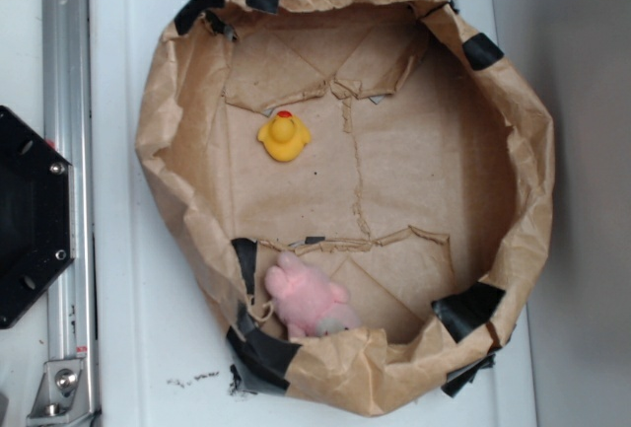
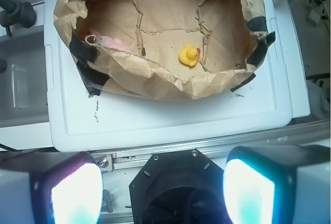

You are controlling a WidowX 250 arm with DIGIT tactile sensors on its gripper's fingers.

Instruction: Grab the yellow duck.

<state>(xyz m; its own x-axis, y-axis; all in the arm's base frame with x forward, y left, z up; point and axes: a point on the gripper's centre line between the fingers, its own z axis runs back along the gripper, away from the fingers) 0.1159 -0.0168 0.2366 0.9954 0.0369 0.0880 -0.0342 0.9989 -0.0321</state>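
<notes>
White lidded bin (image 1: 128, 348) serves as the work surface, with a crumpled brown paper basin (image 1: 537, 151) taped on top; grey metal rail (image 1: 64, 190) and black hexagonal base (image 1: 30, 215) to one side in the exterior view.

Fingers (image 2: 248, 193) first: two pale pads at the bottom edge of the wrist view, glowing bluish, standing wide apart with nothing between them; gripper (image 2: 163, 195) empty, well back from the basin, over the robot's own base and rail; not visible in the exterior view.

Outward: yellow duck (image 2: 189, 55) on the basin floor, upright, alone on bare paper near a torn seam; in the exterior view it (image 1: 284, 137) sits in the upper-left part of the floor, beak toward the far wall; clear of the walls. Pink plush toy (image 1: 308, 301) tucked against the opposite wall beside black tape (image 1: 258, 348); well apart from the duck, no interference.

Step, as judged: approach not yet begun; reach and descent still to do.

Next move calls for: carrying the open pads forward over the paper rim without snagging it; centring above the duck; lowering so the pads straddle its rounded body; closing gently, as the glossy surface may slip.
</notes>
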